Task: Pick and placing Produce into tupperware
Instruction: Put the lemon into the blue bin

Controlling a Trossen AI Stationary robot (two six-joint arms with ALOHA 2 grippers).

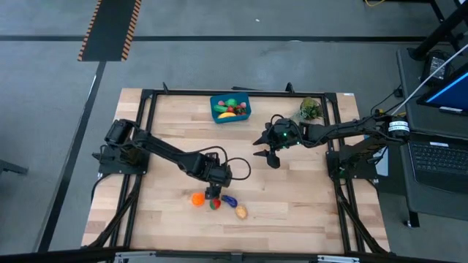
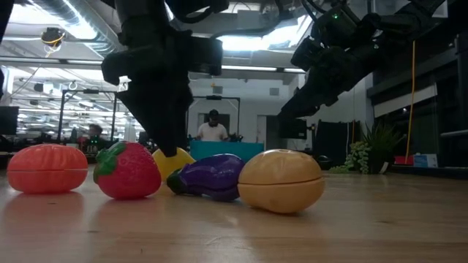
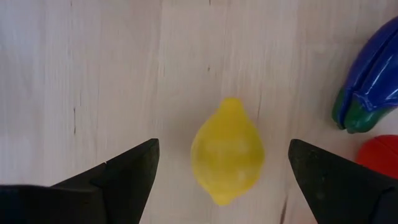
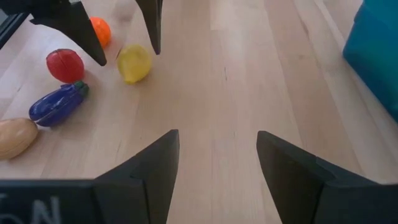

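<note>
- The small blue rectangular plastic tupperware (image 1: 230, 107) stands near the far edge of the pale wooden table (image 1: 292, 212). It already holds several toy pieces, red, green and yellow; individual kinds are too small to tell.
- Five pieces lie loose near the front edge: a yellow plastic lemon (image 3: 227, 151), an orange-red ribbed fruit (image 2: 47, 169), a red strawberry with a green cap (image 2: 128, 171), a glossy purple eggplant (image 2: 209, 177) and a tan potato (image 2: 281, 180).
- By this count the task appears partly done, with these five left to move.
- The left gripper (image 1: 213, 191) hangs over the loose group. Its jaws stand wide apart with the lemon between them, and the fingers (image 3: 118, 177) are clear of the fruit on both sides. It holds nothing.
- The step in hand is judged to be the grasp of the lemon.
- The right gripper (image 1: 272, 155) hovers above mid-table between the box and the group, jaws parted and empty.
- A leafy green plant sprig (image 1: 310, 109) lies to the right of the box and is no part of the produce.
- In the high view the left arm covers the lemon. In the low view the strawberry and eggplant half hide it, and the box is only a teal strip behind the pieces.
- A person (image 2: 213, 129) stands in the room beyond the table.
</note>
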